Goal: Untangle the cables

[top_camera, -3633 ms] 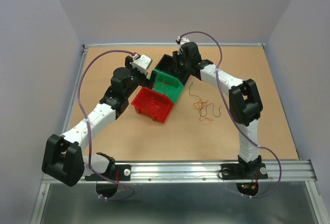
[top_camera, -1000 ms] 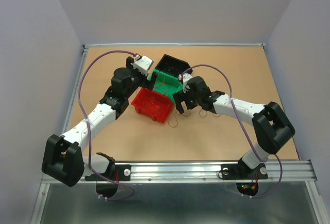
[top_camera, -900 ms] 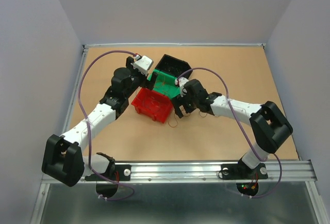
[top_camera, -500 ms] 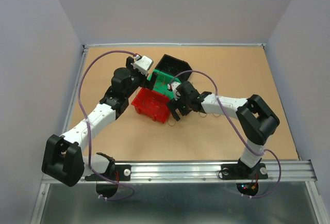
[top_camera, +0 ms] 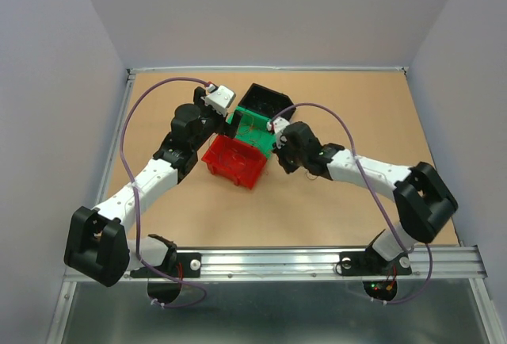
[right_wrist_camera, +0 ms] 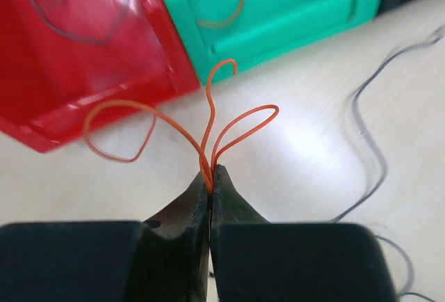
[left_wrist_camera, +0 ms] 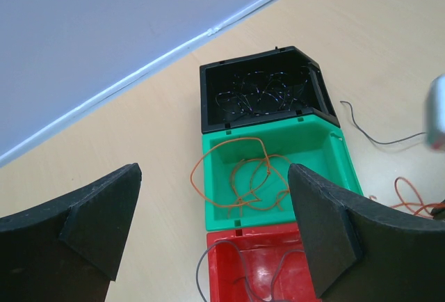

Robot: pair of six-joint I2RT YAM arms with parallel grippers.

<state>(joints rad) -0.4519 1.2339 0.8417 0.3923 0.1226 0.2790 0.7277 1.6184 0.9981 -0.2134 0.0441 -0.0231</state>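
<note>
Gripping orange wire [right_wrist_camera: 208,107] | right pincer [right_wrist_camera: 210,177] | retreated rightward from red bin [right_wrist_camera: 139,86]

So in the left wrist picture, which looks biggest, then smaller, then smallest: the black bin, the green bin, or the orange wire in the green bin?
1. green bin: looks slightly larger, but it is nearer the camera, so the top two are unsure.
2. black bin.
3. orange wire: clearly smallest.
</note>
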